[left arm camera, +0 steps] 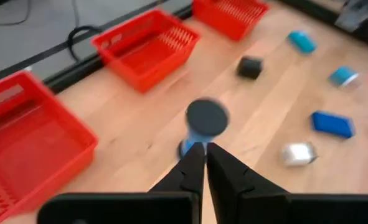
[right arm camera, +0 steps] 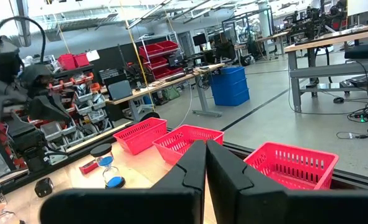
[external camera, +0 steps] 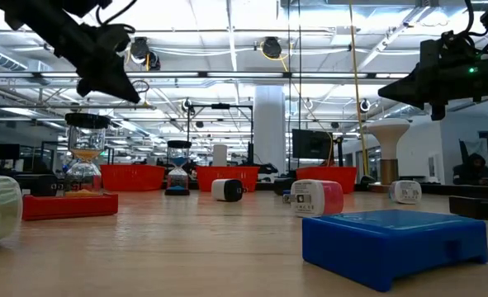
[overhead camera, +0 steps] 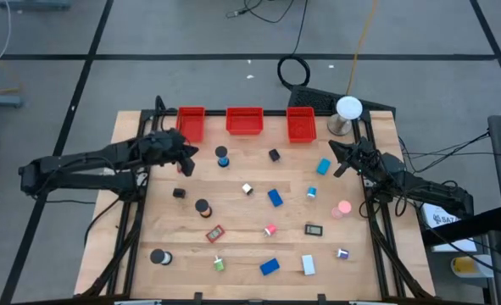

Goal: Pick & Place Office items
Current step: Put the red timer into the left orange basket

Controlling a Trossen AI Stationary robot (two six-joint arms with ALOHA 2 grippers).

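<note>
**Sorting barely begun, bins showed empty**

Hovering above the bench (overhead camera: pixel 131 254), the left gripper (overhead camera: pixel 185 161) was closed and held nothing. All three red bins (overhead camera: pixel 243 121) looked empty, and the office items (overhead camera: pixel 275 197) lay scattered across the wood. A small blue hourglass (overhead camera: pixel 222 156) stood just beside that gripper. The right gripper (overhead camera: pixel 343 161), also shut and empty, waited near the lamp-like dome (overhead camera: pixel 348 108).

Small office items are scattered all over the desk (overhead camera: pixel 131 203), taking the middle red bin (overhead camera: pixel 244 121) as the marker: an hourglass with blue base (overhead camera: pixel 222 157) stands upright just in front of it, a black cube (overhead camera: pixel 274 155) nearby, blue blocks (overhead camera: pixel 269 267) and black-capped hourglasses (overhead camera: pixel 159 257) lie farther out.
</note>
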